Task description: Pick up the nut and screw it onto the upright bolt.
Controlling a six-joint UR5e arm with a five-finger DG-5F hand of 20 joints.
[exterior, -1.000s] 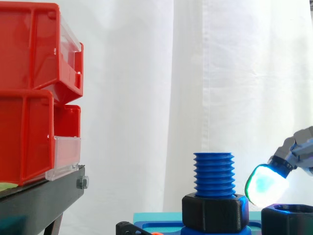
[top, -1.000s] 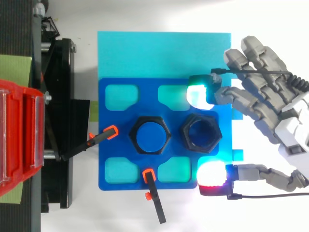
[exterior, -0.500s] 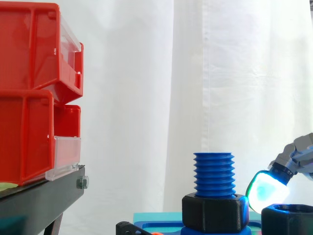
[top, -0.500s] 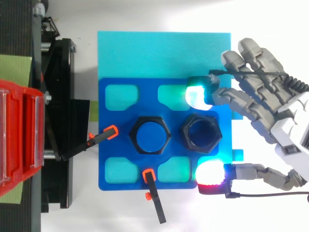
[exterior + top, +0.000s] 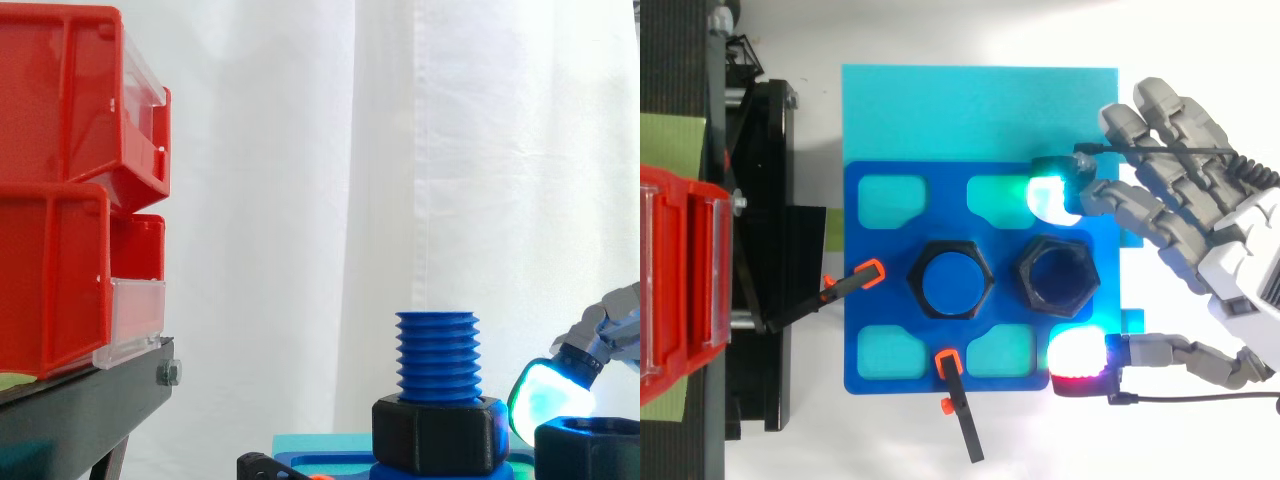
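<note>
A loose black hex nut [image 5: 1056,276] sits on the blue base plate [image 5: 880,260], right of the upright blue threaded bolt [image 5: 437,356]. Another black nut [image 5: 954,278] rings the bolt's foot. My hand [image 5: 1200,260] reaches in from the right with its fingers spread, open. One glowing fingertip [image 5: 1047,196] hangs just beyond the loose nut's far side and the thumb's red-white pad [image 5: 1077,356] sits on its near side. Neither pad visibly touches the nut. In the side view a cyan-green pad [image 5: 551,398] glows low behind the loose nut [image 5: 588,448].
Red storage bins [image 5: 70,180] stand on a black stand [image 5: 80,410] to the left. Two black clamps with orange tips [image 5: 870,273] [image 5: 948,362] hold the base plate. A cyan sheet [image 5: 970,100] lies under the plate.
The hand has dropped lower: in the side view its glowing pad sank toward the loose nut's rim. In the top view the thumb pad crept slightly closer to the nut.
</note>
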